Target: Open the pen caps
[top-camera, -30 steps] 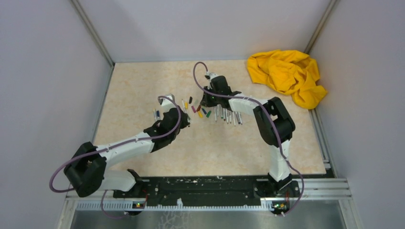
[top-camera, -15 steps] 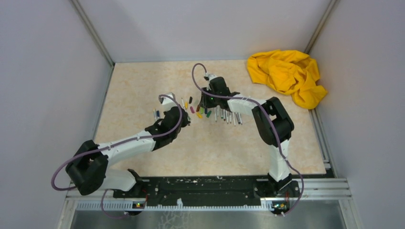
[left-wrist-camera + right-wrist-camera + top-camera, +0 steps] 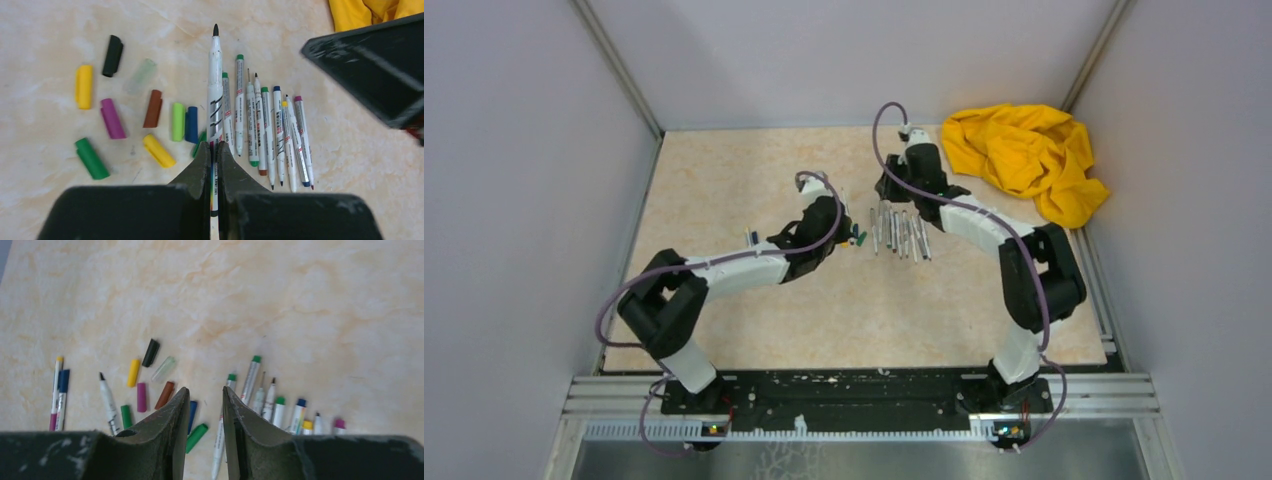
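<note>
Pinching an uncapped black-tip pen [image 3: 215, 85], left gripper [image 3: 213, 147] sits by the loose pen caps [image 3: 112, 118]; right gripper [image 3: 205, 395] hangs empty, fingers parted, near the pen row [image 3: 270, 130]

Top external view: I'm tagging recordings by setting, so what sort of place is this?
Probably a lab test cell: plain grey walls box in a beige tabletop, with two robot arms bolted to a metal rail at its near edge.

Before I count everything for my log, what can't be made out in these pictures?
Top view: caps too small to count, partly under the left arm.
Left wrist view: held pen, rear section partly hidden by the left tool.
Right wrist view: row of pens, lower ends hidden behind the right tool.
</note>
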### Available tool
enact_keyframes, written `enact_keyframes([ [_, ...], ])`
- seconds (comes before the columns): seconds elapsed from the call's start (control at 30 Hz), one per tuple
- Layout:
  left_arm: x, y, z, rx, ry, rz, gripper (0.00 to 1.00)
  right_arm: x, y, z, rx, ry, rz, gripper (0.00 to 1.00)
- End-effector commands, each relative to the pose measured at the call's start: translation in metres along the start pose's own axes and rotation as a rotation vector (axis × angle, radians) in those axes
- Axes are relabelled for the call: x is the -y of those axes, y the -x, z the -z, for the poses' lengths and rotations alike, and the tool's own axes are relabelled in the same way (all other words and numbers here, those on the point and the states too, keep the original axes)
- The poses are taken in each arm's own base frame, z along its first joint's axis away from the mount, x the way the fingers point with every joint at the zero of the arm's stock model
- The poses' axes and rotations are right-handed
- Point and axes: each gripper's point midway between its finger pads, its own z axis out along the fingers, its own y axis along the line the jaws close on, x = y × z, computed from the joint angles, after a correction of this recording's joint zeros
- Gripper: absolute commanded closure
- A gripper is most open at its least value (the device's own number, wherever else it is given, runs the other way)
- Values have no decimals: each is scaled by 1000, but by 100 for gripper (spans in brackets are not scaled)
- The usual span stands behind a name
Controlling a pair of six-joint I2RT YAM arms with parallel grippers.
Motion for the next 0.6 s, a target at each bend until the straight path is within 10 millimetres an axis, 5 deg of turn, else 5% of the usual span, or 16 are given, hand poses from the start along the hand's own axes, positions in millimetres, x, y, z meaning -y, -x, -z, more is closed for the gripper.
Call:
enact_keyframes([
  [0.0,22,-13,-27,-43,-53,9,100,13,40,29,140,-35,-30,70],
  [0.23,36,-36,-61,-99,-65,-16,100,21,43,50,173,-51,-26,70],
  [0.57,35,-52,-79,-142,-32,-51,96,26,43,64,197,-71,-27,70],
])
